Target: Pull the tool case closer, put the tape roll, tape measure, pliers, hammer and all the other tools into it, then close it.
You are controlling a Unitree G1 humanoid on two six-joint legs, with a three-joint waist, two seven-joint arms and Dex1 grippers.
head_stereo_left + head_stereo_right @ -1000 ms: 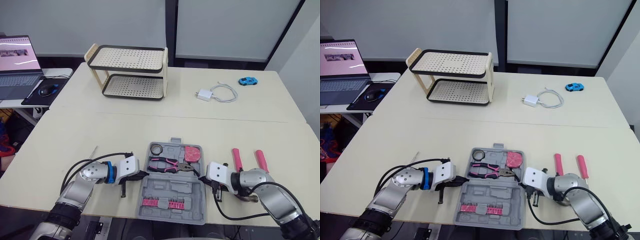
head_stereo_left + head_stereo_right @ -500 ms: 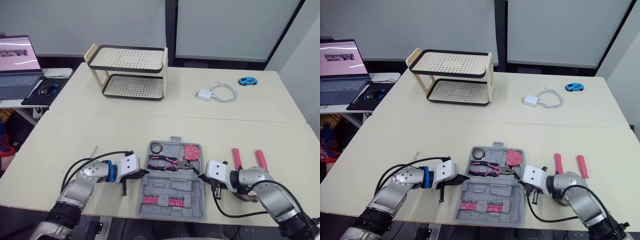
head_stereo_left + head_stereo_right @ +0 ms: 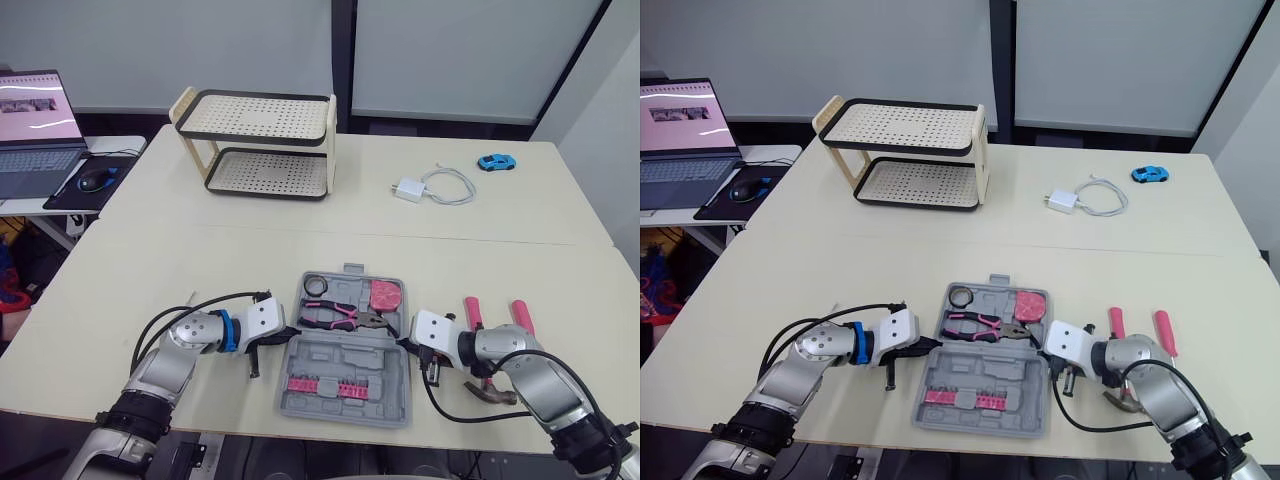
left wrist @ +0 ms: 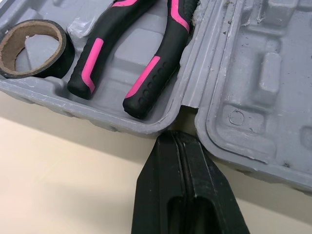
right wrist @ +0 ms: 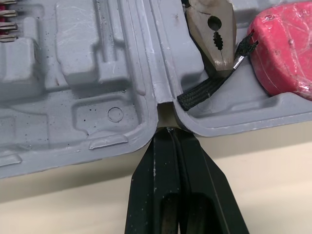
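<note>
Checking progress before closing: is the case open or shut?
Open: the case lies flat, both halves face up, with pliers and tape roll visible inside.

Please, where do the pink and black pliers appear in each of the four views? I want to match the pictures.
Left eye view: the pliers lie in the far half of the open tool case, along its hinge.
Right eye view: the same place.
Left wrist view: their handles, beside the tape roll.
Right wrist view: their metal head, beside the red tape measure.
Shared landmark: the hinge, next to the pliers in every view.
</note>
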